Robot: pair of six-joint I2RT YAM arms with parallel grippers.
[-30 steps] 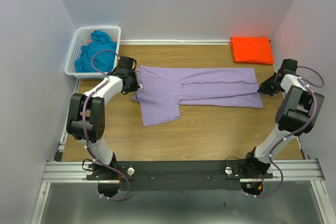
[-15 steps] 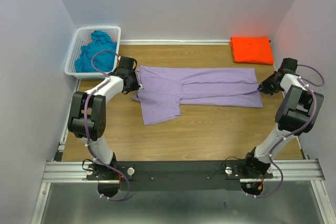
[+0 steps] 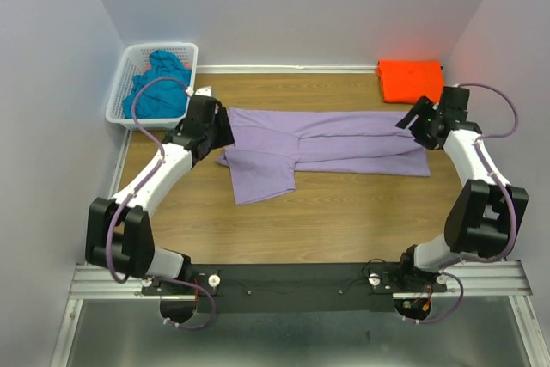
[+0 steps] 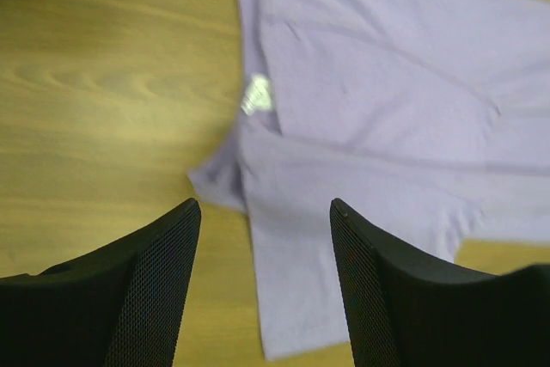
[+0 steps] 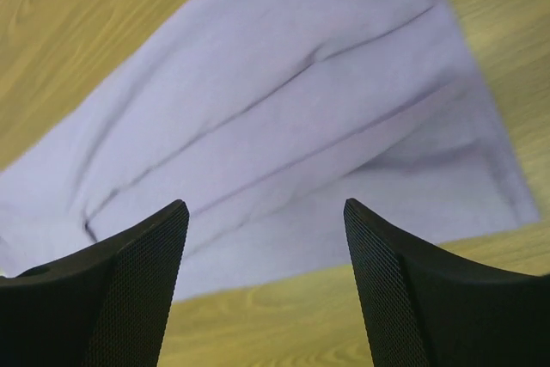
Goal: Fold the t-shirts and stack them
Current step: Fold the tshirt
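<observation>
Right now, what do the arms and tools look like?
The left arm and right arm: white link shells, black joints, a purplish cable looping beside each wrist. The left tool and right tool: two black fingers each, broad, tapering, with fine mesh-textured inner faces. No markings visible.

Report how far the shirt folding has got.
Done: orange shirt, folded at the far right. In hand: lavender shirt, part-folded lengthwise, left pincer and right pincer open over its ends. Left: finish it, stack it, then the teal shirt crumpled in the basket.
</observation>
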